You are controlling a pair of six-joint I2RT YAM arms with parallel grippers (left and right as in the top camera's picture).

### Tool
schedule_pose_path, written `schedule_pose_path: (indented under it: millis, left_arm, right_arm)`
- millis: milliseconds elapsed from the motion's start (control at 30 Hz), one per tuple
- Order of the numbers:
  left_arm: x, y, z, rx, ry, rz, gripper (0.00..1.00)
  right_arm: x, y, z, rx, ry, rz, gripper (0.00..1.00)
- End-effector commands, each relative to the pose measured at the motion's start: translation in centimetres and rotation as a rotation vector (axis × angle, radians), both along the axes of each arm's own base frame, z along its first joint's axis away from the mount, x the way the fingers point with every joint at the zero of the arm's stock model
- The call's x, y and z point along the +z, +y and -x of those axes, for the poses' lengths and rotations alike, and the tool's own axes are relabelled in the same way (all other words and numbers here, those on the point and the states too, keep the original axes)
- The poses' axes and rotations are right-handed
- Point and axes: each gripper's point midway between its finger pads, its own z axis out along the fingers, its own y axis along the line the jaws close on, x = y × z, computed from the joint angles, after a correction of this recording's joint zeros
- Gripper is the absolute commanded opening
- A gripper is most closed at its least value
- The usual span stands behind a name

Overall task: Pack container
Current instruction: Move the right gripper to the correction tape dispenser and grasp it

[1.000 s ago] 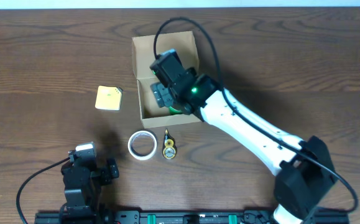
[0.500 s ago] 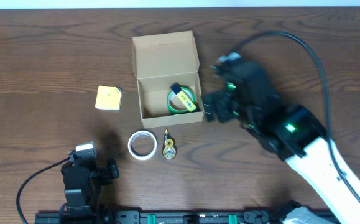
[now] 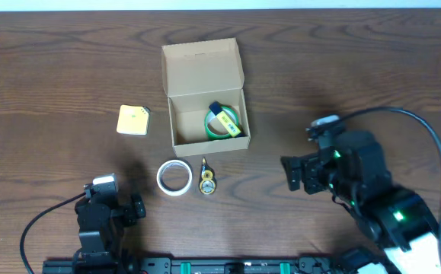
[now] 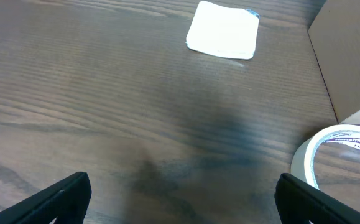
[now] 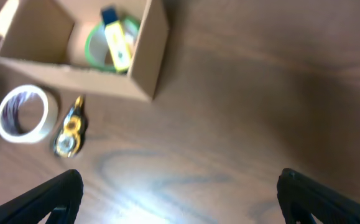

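Observation:
The tan cardboard container (image 3: 205,99) stands open at the table's middle back, its flap lid raised behind. Inside lie a green tape roll (image 3: 222,125) and a yellow and blue item (image 3: 229,122). It also shows in the right wrist view (image 5: 148,56). My right gripper (image 3: 295,173) is open and empty, right of the container and apart from it; its fingers frame bare table (image 5: 180,193). My left gripper (image 3: 117,209) is open and empty at the front left, over bare table (image 4: 180,193).
A white tape roll (image 3: 174,177) and a small yellow and black tool (image 3: 207,181) lie in front of the container. A yellow square pad (image 3: 133,120) lies to its left. The white roll (image 4: 338,155) and pad (image 4: 223,31) show in the left wrist view.
My right arm pulled out of the container and swung right and toward the front. The green roll and the yellow and blue item stayed in the container. The left arm has not moved.

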Motion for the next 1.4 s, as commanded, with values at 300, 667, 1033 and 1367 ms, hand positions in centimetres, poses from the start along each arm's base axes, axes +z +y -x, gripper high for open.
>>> schedule_pose_path:
  millis: [300, 667, 1033, 1367]
  left_arm:
    - [-0.4, 0.1, 0.0, 0.0, 0.007, -0.01, 0.95]
    - [-0.4, 0.1, 0.0, 0.0, 0.007, -0.01, 0.95]
    - [-0.4, 0.1, 0.1, 0.0, 0.008, -0.01, 0.95]
    - [-0.4, 0.1, 0.0, 0.0, 0.007, -0.01, 0.95]
  right_arm:
    - [-8.8, 9.9, 1.7, 0.077, 0.313, 0.013, 0.99]
    - [-10.8, 14.5, 3.1, -0.119, 0.277, 0.029, 0.92]
    - [-14.6, 18.4, 1.1, -0.244, 0.316, 0.207, 0.97]
    - [-14.8, 18.5, 1.1, -0.371, 0.341, 0.143, 0.97]
